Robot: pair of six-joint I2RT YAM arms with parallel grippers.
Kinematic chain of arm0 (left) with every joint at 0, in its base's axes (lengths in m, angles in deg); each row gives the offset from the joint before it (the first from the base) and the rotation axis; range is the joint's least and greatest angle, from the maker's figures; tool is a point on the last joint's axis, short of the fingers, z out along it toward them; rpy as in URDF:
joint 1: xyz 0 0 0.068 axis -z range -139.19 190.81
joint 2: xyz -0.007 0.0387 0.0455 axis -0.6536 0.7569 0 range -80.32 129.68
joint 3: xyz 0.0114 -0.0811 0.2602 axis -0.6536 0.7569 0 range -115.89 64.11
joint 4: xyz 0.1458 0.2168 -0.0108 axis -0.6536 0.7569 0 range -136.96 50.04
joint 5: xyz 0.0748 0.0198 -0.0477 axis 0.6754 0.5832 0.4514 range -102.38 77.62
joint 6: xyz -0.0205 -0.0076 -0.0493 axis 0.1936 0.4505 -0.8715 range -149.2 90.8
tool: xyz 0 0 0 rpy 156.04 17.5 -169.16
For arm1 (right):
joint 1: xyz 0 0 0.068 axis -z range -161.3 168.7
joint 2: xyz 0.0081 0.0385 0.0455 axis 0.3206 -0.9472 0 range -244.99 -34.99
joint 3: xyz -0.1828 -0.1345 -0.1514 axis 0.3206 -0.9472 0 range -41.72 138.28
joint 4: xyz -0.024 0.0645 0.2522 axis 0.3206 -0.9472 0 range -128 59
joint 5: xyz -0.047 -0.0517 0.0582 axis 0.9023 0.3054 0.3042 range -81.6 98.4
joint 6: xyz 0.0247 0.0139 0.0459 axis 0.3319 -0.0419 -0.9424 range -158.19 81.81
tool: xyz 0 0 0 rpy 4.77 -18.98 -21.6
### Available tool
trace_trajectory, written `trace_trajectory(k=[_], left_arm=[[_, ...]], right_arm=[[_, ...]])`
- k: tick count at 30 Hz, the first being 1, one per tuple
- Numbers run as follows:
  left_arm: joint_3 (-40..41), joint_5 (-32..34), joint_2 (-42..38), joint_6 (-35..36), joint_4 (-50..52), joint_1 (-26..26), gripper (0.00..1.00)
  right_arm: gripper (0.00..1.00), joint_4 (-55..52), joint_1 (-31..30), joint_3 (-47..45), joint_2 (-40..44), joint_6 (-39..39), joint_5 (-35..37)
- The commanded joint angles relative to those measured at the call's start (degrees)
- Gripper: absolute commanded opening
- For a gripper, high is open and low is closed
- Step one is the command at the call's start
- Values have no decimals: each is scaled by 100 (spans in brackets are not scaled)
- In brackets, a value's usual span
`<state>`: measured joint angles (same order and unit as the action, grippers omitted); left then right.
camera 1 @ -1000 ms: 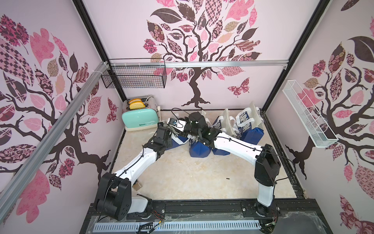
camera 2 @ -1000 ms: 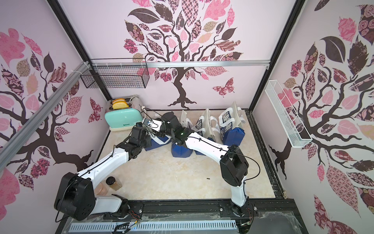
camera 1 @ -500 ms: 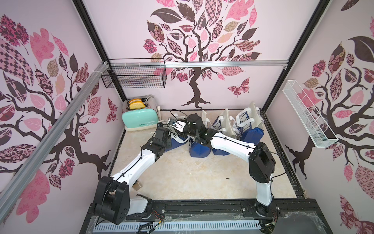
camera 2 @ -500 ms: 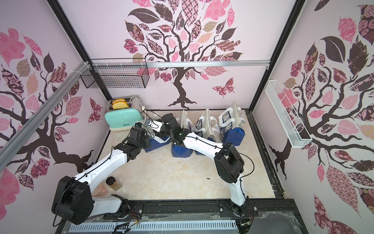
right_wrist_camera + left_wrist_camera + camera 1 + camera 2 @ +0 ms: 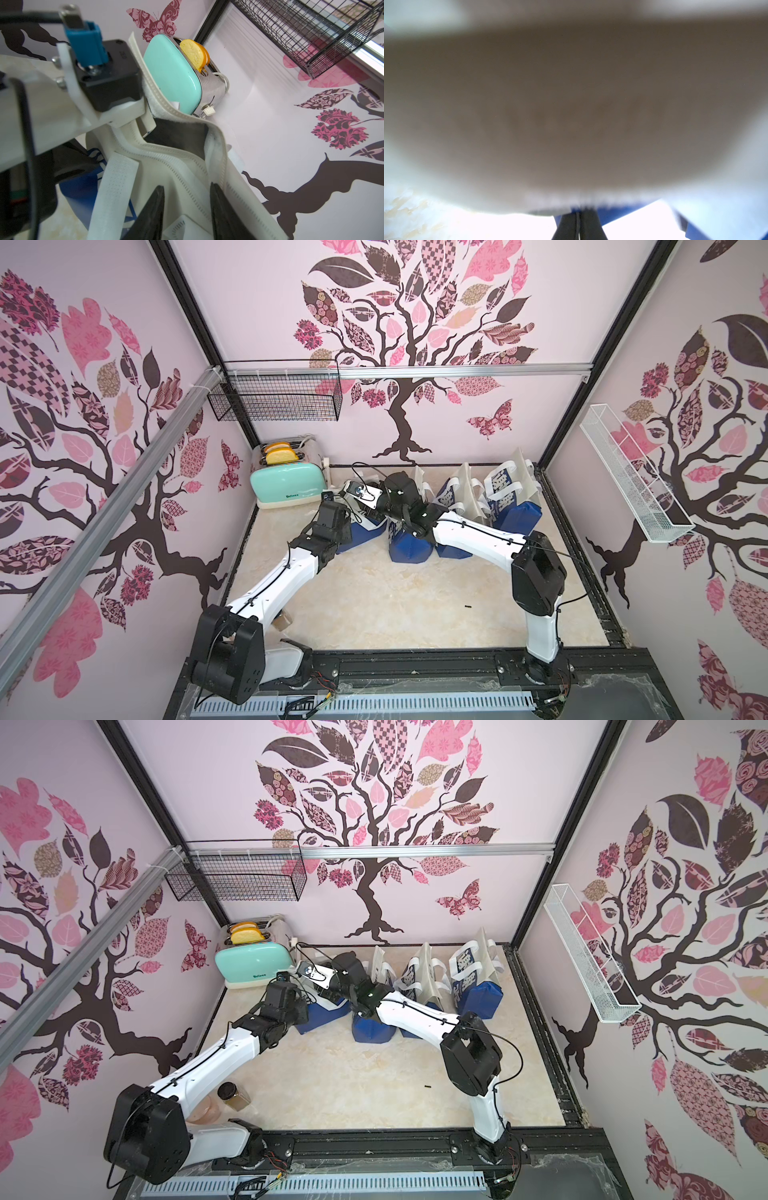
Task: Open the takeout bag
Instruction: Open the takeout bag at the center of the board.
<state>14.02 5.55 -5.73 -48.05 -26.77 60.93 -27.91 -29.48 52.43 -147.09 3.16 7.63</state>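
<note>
Beside the toaster (image 5: 286, 487), my right fingers (image 5: 153, 212), parted, now straddle the takeout bag (image 5: 187, 164); left fingers (image 5: 569, 226) pinch it, so I can pull.

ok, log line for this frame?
left gripper shut on takeout bag rim | right gripper open at its mouth | mouth partly open

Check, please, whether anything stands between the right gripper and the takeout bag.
Nothing visible does: the right gripper is open, and the white top of the takeout bag lies right between its jaws.
</note>
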Motion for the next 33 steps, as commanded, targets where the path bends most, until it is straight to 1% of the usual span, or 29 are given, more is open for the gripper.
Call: trace_trajectory(k=[1,13,20,25,33], left_arm=[[227,-18,-11,127,649,-34,0],[240,-9,-32,127,677,-33,0],[243,17,-51,123,666,-29,0],[262,17,-66,112,671,-27,0],[302,26,-69,127,664,-27,0]], right_arm=[[40,328,54,309,285,18,297],[41,291,50,452,204,126,298],[35,165,46,297,179,62,108],[33,87,24,193,172,-11,-6],[34,-44,7,151,92,-132,-159]])
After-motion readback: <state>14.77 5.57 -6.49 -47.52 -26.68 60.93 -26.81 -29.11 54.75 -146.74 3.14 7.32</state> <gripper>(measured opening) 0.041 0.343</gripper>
